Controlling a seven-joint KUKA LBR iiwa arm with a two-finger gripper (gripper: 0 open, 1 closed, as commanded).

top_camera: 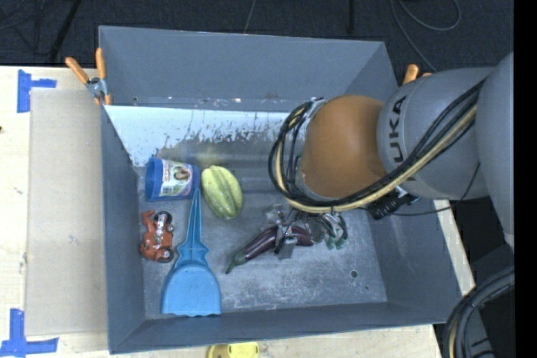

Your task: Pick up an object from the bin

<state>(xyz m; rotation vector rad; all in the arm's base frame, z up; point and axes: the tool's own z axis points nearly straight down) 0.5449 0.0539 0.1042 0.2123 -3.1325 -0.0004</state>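
In the grey metal bin (252, 88), everything is placed here by the yellow-green striped gourd-shaped toy (221, 191), which lies near the middle of the floor. Farthest to the left of the gourd and lower than it lies a small red and orange toy figure (157, 235). Above that figure, just to the gourd's left and level with it, a blue cylindrical can with a printed label (168, 179) lies on its side at the foot of the back wall. A blue plastic scoop (193, 272) has its thin handle running up between can and gourd, close beside the gourd's left edge, and its broad blade lies below the gourd by the front wall. To the lower right of the gourd, apart from it, a dark purple elongated thing (258, 246) lies slanted, with its thin end pointing down-left. The claw (289, 235) is down at that thing's upper right end, to the right of the gourd and a little lower. Whether the claw is spread or closed, or grips the purple thing, cannot be told. Directly above the claw sits the arm's orange dome-shaped cover (340, 147), ringed by cables.
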